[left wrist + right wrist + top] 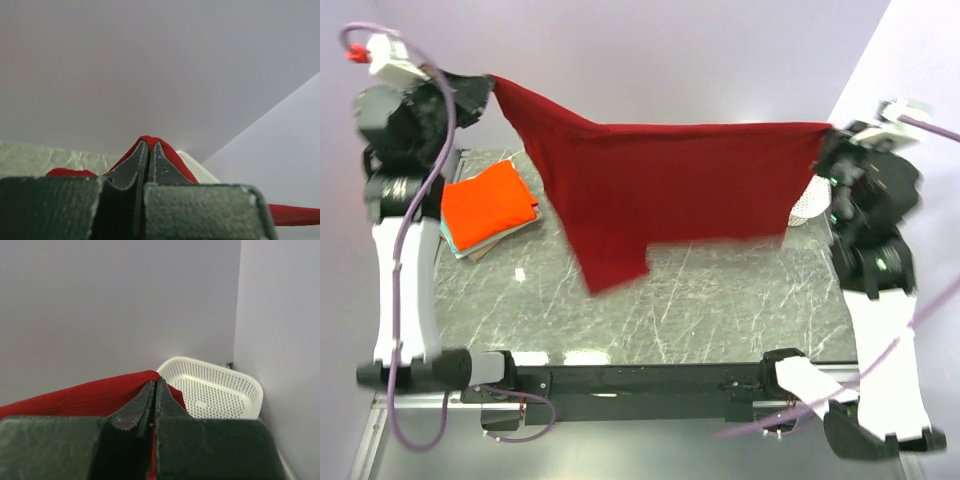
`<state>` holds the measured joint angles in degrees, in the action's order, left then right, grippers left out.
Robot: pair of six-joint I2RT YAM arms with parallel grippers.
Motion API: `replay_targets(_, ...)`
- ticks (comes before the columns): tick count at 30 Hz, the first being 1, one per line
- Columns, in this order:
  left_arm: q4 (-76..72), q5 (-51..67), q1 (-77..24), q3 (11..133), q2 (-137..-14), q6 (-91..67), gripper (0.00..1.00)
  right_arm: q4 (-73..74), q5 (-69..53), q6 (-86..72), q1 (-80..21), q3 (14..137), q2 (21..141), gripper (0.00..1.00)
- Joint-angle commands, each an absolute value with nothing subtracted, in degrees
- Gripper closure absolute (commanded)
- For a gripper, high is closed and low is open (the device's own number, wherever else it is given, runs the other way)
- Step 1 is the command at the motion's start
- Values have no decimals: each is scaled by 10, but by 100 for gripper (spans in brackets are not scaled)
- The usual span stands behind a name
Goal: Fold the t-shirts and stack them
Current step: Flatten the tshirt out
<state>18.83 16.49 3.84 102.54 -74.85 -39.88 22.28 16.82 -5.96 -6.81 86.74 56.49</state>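
T-shirt [660,180], crimson, stretched between left tool [488,86] and right tool [826,132], raised wide apart

The crimson t-shirt [665,185] is soft matt cloth, as is the orange t-shirt [485,205]. The counter [720,300] looks like grey veined stone with a faint sheen. The basket [215,390] is white perforated plastic. The left claw [149,144] and right claw [156,382] look dark, matt and grainy.

Pale lilac walls [720,60] meet behind a grey marbled table [720,300].
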Motion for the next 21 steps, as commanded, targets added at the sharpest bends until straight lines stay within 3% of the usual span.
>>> replay_targets(1, 115, 121, 42, 1049, -666, -398, 99, 175, 174, -64, -62, 910, 506, 100)
replay_targets(10, 78, 29, 42, 1045, -542, -359, 99, 139, 169, -47, -63, 947, 419, 100)
replay_targets(21, 55, 69, 41, 1092, -575, -384, 99, 159, 175, -60, -63, 984, 432, 100)
